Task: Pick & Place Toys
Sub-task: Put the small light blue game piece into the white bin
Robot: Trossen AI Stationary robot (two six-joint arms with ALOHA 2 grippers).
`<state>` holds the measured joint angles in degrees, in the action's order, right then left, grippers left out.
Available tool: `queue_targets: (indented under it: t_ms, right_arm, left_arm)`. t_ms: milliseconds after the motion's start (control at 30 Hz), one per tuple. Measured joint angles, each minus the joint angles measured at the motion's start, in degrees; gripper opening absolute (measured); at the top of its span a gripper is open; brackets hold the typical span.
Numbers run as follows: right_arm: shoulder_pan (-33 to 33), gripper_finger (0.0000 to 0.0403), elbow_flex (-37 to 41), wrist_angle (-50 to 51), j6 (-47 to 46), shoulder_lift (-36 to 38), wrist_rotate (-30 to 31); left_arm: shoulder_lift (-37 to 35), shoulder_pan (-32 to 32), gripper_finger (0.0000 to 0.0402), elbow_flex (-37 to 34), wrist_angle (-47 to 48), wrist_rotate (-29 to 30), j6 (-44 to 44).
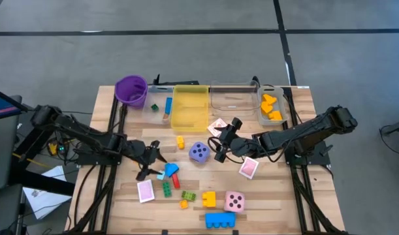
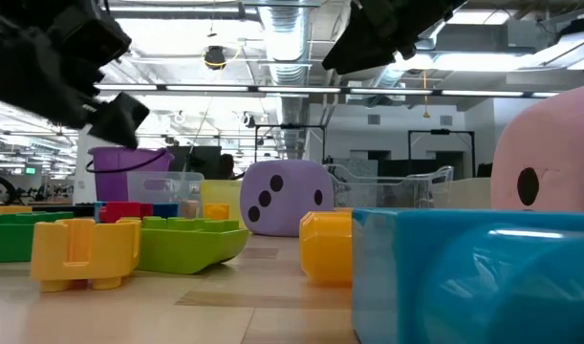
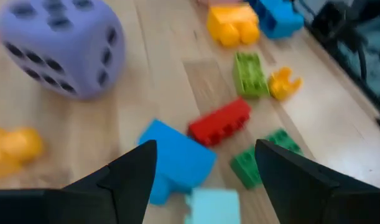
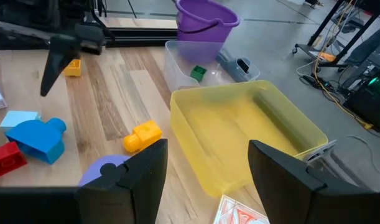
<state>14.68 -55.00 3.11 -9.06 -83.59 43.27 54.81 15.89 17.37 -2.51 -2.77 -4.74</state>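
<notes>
While the left gripper point(image 3: 205, 171) hovers with fingers apart over the blue brick point(image 3: 174, 158) beside the red brick point(image 3: 219, 121), it should drop straight down to avoid nudging neighbours; the right gripper point(image 4: 205, 165), empty and open, waits near the yellow bin point(image 4: 239, 134), which is empty

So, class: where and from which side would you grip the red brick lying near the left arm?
Probably from above, across the long side walls of the red brick: it lies flat, long and narrow. The blue brick touches one end, so the ends are crowded.
</notes>
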Motion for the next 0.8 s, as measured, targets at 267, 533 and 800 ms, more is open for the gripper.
queue_targets:
  t_ms: [267, 533, 800]
  right_arm:
    - [-0.02, 0.0217, 0.0, -0.11, -0.02, 0.0, 0.0]
    - [-0.07, 0.0217, 0.0, -0.11, -0.17, -0.02, 0.0]
    - [-0.07, 0.0217, 0.0, -0.13, -0.61, -0.13, 0.0]
  left_arm:
    - [7.08, 4.14, 0.0265, 0.0, 1.53, -0.02, -4.53]
    - [12.97, 5.68, 0.0265, 0.03, 1.25, 0.15, -4.56]
    - [17.02, 5.96, 0.0265, 0.12, 0.54, 0.27, -4.57]
